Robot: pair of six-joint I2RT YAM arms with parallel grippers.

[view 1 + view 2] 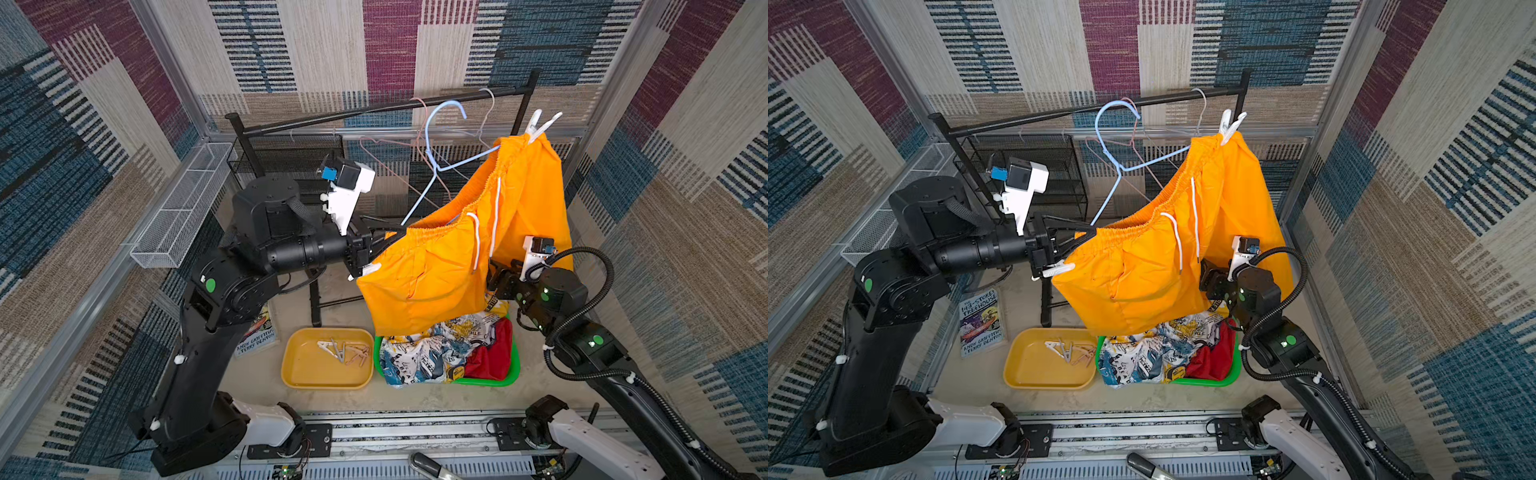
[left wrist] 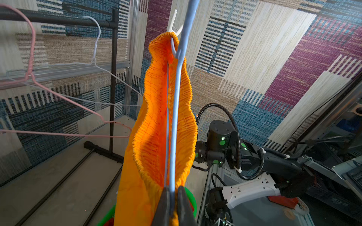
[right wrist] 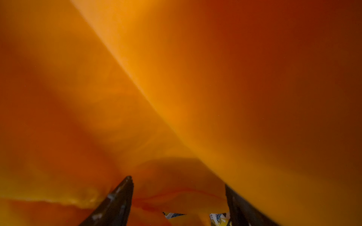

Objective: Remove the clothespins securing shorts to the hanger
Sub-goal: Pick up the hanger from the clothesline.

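The left tool is pressed together on the low end of a light-blue wire hanger, which slants up toward a black metal rail. The right tool, jaws spread and holding nothing, noses into the hanging cloth of the bright orange drawstring shorts. The orange pair is pinned to the hanger along its elastic waistband. One white plastic clothespin bites the low corner just beside the left tool, and a second white clothespin stands at the high end. Below, on the sandy surface, a shallow yellow plastic tray holds a small heap of freed white and tan-pink clothespins. Touching it, a green plastic basket carries the white shorts with blue-and-yellow print and the red shorts. A bare pink wire hanger and a bare white wire hanger hang on the rail. By the look of it the job is well past halfway: two pairs are down, and the orange pair's two pins remain to be pulled.
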